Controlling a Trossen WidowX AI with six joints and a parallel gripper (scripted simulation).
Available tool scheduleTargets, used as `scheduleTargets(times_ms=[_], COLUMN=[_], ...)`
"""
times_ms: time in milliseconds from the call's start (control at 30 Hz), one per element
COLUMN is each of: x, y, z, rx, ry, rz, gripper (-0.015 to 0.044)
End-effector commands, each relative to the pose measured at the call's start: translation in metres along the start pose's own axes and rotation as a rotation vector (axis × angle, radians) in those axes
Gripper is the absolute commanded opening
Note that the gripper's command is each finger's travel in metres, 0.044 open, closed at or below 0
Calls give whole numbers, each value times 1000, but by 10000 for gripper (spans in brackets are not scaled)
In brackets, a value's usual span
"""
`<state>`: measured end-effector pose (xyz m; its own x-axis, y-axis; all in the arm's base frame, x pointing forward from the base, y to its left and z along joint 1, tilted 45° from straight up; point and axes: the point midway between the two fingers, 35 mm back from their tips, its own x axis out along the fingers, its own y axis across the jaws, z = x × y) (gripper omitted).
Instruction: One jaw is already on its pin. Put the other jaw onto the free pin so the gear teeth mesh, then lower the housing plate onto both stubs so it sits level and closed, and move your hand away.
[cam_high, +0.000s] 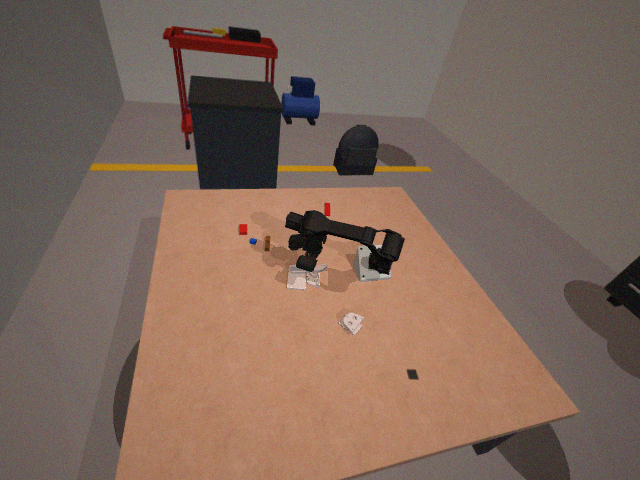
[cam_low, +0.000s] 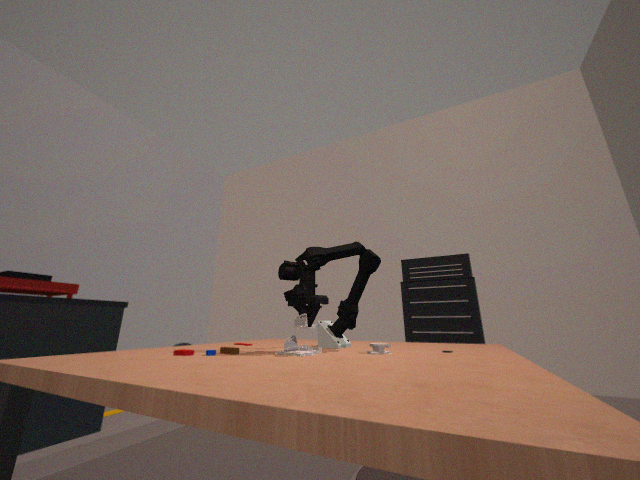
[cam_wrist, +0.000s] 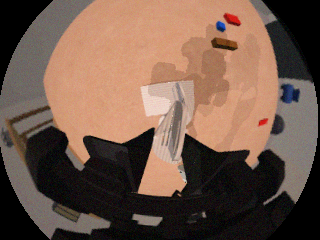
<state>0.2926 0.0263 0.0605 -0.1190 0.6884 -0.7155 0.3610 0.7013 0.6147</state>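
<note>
My gripper (cam_high: 310, 267) (cam_low: 309, 323) (cam_wrist: 167, 132) is shut on a white jaw (cam_low: 301, 320) (cam_wrist: 169, 145), which is held above the base. The white base (cam_high: 296, 281) (cam_wrist: 152, 104) lies on the table, with a flat square part on one side. The other jaw (cam_low: 291, 343) stands on the base. The gripper and held jaw cover much of the pin area in the wrist view, so the free pin and the teeth cannot be made out. The white housing plate (cam_high: 352, 322) (cam_low: 379, 344), with two holes, lies apart from the base, raised on a low support.
A brown block (cam_high: 267, 243) (cam_low: 229, 350) (cam_wrist: 224, 44), a blue block (cam_high: 252, 241) (cam_wrist: 221, 26) and a red block (cam_high: 242, 229) (cam_wrist: 232, 19) lie beyond the base. Another red block (cam_high: 327, 209) lies farther back. A dark square (cam_high: 412, 374) lies toward the table's front right.
</note>
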Motion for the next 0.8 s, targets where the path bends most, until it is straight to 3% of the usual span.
scheduleTargets(times_ms=[0,767], x=[0,2], y=[-9,-24], z=[11,26], rx=[-58,-157], ry=[-5,-4], rz=[-2,0], gripper=[134,134])
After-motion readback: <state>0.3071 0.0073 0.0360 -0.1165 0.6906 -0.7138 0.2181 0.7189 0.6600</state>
